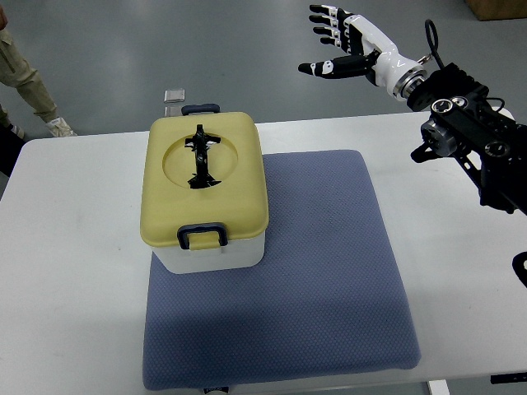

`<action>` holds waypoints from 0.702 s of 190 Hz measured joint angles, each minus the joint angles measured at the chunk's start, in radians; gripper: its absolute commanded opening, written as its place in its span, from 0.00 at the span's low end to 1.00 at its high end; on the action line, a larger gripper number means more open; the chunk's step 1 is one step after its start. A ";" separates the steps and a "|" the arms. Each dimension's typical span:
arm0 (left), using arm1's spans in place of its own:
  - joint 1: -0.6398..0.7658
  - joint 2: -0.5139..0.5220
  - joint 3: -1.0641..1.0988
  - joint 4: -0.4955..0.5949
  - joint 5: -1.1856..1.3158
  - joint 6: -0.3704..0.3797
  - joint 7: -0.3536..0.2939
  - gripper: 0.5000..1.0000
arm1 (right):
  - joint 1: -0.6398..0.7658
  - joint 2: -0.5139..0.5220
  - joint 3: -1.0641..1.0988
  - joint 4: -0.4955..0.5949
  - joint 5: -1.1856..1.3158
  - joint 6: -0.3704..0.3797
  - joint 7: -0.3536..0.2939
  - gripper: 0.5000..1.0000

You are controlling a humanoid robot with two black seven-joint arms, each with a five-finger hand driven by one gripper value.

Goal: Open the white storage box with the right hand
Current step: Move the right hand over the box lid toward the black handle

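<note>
A white storage box (pixel 210 252) with a pale yellow lid (pixel 203 181) stands on the left part of a blue mat (pixel 329 271). The lid is down. A black handle (pixel 200 156) lies folded in the lid's round recess, and dark latches sit at the near side (pixel 201 236) and far side (pixel 200 108). My right hand (pixel 338 41) is raised high at the upper right, beyond the table's far edge, fingers spread and empty, well away from the box. My left arm does not show.
The white table (pixel 74 247) carries the mat and box. My right arm's black joints (pixel 469 123) hang over the table's right side. A person's leg and shoe (pixel 37 90) stand on the floor at the upper left. A small grey object (pixel 174 95) lies on the floor behind the box.
</note>
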 measured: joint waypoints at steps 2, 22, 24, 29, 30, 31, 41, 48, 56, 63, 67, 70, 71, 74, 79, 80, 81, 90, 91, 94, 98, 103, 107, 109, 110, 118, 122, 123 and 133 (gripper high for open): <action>0.000 0.000 0.000 0.000 0.000 0.000 0.000 1.00 | 0.004 -0.001 -0.007 0.000 -0.009 0.000 0.006 0.85; 0.000 0.000 0.000 0.000 0.000 0.000 0.000 1.00 | 0.043 -0.004 -0.076 0.000 -0.090 0.000 0.069 0.84; 0.000 0.000 0.000 0.000 0.000 0.000 0.000 1.00 | 0.048 -0.004 -0.083 0.000 -0.097 0.000 0.075 0.84; 0.000 0.000 0.000 0.000 0.000 0.000 0.000 1.00 | 0.061 -0.005 -0.104 0.000 -0.118 0.000 0.093 0.84; 0.000 0.000 0.000 0.000 0.000 0.000 0.000 1.00 | 0.063 -0.005 -0.107 0.000 -0.121 0.000 0.096 0.84; 0.000 0.000 0.000 0.000 0.000 0.000 0.000 1.00 | 0.065 -0.005 -0.111 0.000 -0.125 0.000 0.099 0.84; 0.000 0.000 0.000 0.000 0.000 0.000 0.000 1.00 | 0.089 -0.006 -0.147 0.000 -0.161 0.000 0.128 0.84; 0.000 0.000 0.000 0.000 0.000 0.000 0.000 1.00 | 0.108 -0.006 -0.176 0.001 -0.189 0.000 0.149 0.84; 0.000 0.000 0.000 0.000 0.000 0.000 0.000 1.00 | 0.129 -0.006 -0.203 0.003 -0.217 -0.001 0.169 0.84; 0.000 0.000 0.000 0.000 0.000 0.000 0.000 1.00 | 0.150 -0.005 -0.226 0.005 -0.239 -0.001 0.188 0.84; 0.000 0.000 0.000 0.000 0.000 0.000 0.000 1.00 | 0.161 -0.005 -0.239 0.006 -0.251 -0.001 0.199 0.84; 0.000 0.000 0.000 0.000 0.000 0.000 0.000 1.00 | 0.173 -0.005 -0.251 0.008 -0.261 -0.001 0.209 0.84; 0.000 0.000 0.000 0.000 0.000 0.000 0.000 1.00 | 0.175 -0.005 -0.254 0.008 -0.263 -0.001 0.212 0.84; 0.000 0.000 0.000 0.000 0.000 0.000 0.000 1.00 | 0.183 -0.004 -0.263 0.009 -0.269 -0.001 0.219 0.84; 0.000 0.000 0.000 0.000 0.000 0.000 0.000 1.00 | 0.197 -0.003 -0.277 0.010 -0.279 -0.001 0.230 0.84; 0.000 0.000 0.000 0.000 0.000 0.000 0.000 1.00 | 0.200 -0.003 -0.280 0.010 -0.280 -0.001 0.232 0.84; 0.000 0.000 0.000 0.000 0.000 0.000 0.000 1.00 | 0.203 -0.003 -0.283 0.011 -0.282 -0.001 0.234 0.84; 0.000 0.000 0.000 0.000 0.000 0.000 0.000 1.00 | 0.229 -0.001 -0.309 0.013 -0.293 -0.001 0.252 0.84; 0.000 0.000 0.000 0.000 0.000 0.000 0.000 1.00 | 0.232 -0.001 -0.312 0.013 -0.294 -0.001 0.253 0.84; 0.000 0.000 0.000 0.000 0.000 0.000 0.000 1.00 | 0.240 -0.001 -0.321 0.014 -0.297 -0.001 0.259 0.84; 0.000 0.000 0.000 -0.001 0.000 0.000 0.000 1.00 | 0.254 0.000 -0.335 0.014 -0.301 0.000 0.267 0.84; 0.000 0.000 0.000 -0.001 0.000 0.000 0.000 1.00 | 0.267 0.001 -0.349 0.014 -0.305 0.001 0.275 0.84; 0.000 0.000 0.000 -0.001 0.000 0.000 0.000 1.00 | 0.276 0.002 -0.360 0.015 -0.307 0.003 0.281 0.84; 0.000 0.000 0.000 -0.001 0.000 0.000 0.000 1.00 | 0.281 0.003 -0.365 0.015 -0.308 0.005 0.284 0.84; 0.000 0.000 0.000 -0.001 0.000 0.000 0.000 1.00 | 0.284 0.004 -0.368 0.015 -0.309 0.006 0.286 0.84; 0.000 0.000 0.000 -0.001 0.000 0.000 0.000 1.00 | 0.301 0.007 -0.387 0.018 -0.314 0.015 0.300 0.84; 0.000 0.000 0.000 -0.002 0.000 0.000 0.000 1.00 | 0.309 0.008 -0.395 0.021 -0.316 0.020 0.305 0.84; 0.000 0.000 0.000 -0.002 0.000 0.000 0.000 1.00 | 0.311 0.008 -0.396 0.022 -0.316 0.021 0.306 0.84; 0.000 0.000 0.000 -0.003 0.000 0.000 0.000 1.00 | 0.327 0.011 -0.411 0.035 -0.322 0.035 0.315 0.84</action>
